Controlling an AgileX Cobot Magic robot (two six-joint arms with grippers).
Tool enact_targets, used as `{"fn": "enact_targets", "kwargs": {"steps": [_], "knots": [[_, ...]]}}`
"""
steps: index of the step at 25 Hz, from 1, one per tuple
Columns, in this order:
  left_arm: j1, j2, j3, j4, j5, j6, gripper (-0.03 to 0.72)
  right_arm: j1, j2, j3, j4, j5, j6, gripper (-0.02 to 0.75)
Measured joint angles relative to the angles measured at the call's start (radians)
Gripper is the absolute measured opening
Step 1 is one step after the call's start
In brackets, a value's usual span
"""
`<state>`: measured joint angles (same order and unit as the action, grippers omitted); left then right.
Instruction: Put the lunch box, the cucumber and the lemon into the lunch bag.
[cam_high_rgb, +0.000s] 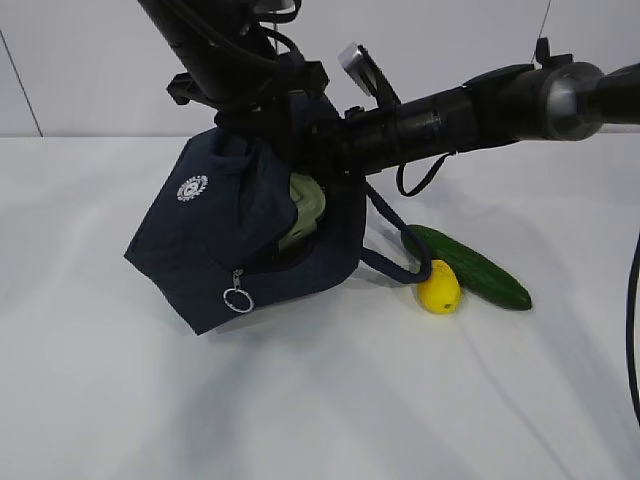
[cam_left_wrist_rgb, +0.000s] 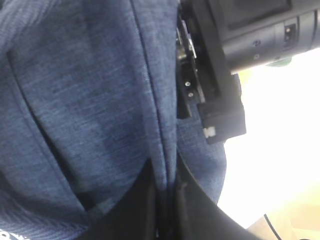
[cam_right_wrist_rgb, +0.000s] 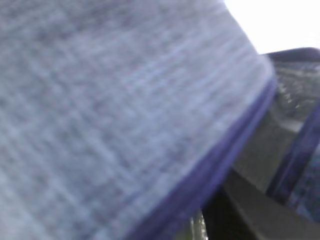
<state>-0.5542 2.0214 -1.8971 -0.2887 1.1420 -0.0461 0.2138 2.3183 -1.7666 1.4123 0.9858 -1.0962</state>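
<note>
Fabric fills the left wrist view, where the left gripper (cam_left_wrist_rgb: 165, 200) is clenched on a pinched fold of the lunch bag (cam_high_rgb: 235, 235), its dark fingers (cam_left_wrist_rgb: 140, 210) pressed together around the navy cloth. In the exterior view that arm comes down from the top left and holds the bag tilted, one lower corner resting on the white table (cam_high_rgb: 150, 400) while the opening faces right and toward the camera.

From the right, the other arm reaches across the middle into the mouth of the bag. The right gripper is hidden behind the bag's flap in the exterior view, and its own camera shows mostly blurred blue-grey fabric with a dark trim (cam_right_wrist_rgb: 215, 170); its jaws stand partly apart, though whether they grasp anything cannot be told.

Inside the opening, the lunch box (cam_high_rgb: 303, 212) shows its pale green lid, standing on edge just beside the right arm's wrist. A silver ring pull (cam_high_rgb: 238, 299) hangs from the zipper at the bag's near edge, and a round white logo (cam_high_rgb: 191, 187) marks its left panel.

Right of the bag, the lemon (cam_high_rgb: 439, 286) lies on the table touching a loose handle (cam_high_rgb: 405, 262), with the cucumber (cam_high_rgb: 472, 268) just behind it.
</note>
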Motion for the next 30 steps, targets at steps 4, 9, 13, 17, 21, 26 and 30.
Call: {"fn": "enact_targets", "kwargs": {"steps": [4,9,13,17,21,26,30], "knots": [[0.000,0.000,0.000,-0.004,-0.002,0.002,0.003,0.000,0.000,0.000,-0.002,-0.009,-0.002,0.361],[0.000,0.000,0.000,-0.013,-0.010,0.002,0.003,0.000,0.001,0.000,-0.011,-0.028,-0.004,0.360],[0.000,0.000,0.000,-0.026,-0.014,0.002,0.003,0.000,0.027,-0.003,-0.005,-0.027,-0.004,0.360],[0.000,0.000,0.000,-0.030,-0.014,0.002,0.003,0.000,0.074,-0.003,0.003,-0.023,-0.004,0.360],[0.000,0.013,0.000,-0.041,-0.016,0.002,0.003,0.000,0.087,-0.003,0.003,-0.023,-0.004,0.360],[-0.002,0.034,0.000,-0.054,-0.025,0.002,0.003,0.000,0.087,-0.003,0.003,-0.023,-0.004,0.360],[-0.002,0.034,0.000,-0.055,-0.027,0.004,0.003,0.000,0.091,-0.003,-0.002,-0.023,-0.004,0.360]]}}
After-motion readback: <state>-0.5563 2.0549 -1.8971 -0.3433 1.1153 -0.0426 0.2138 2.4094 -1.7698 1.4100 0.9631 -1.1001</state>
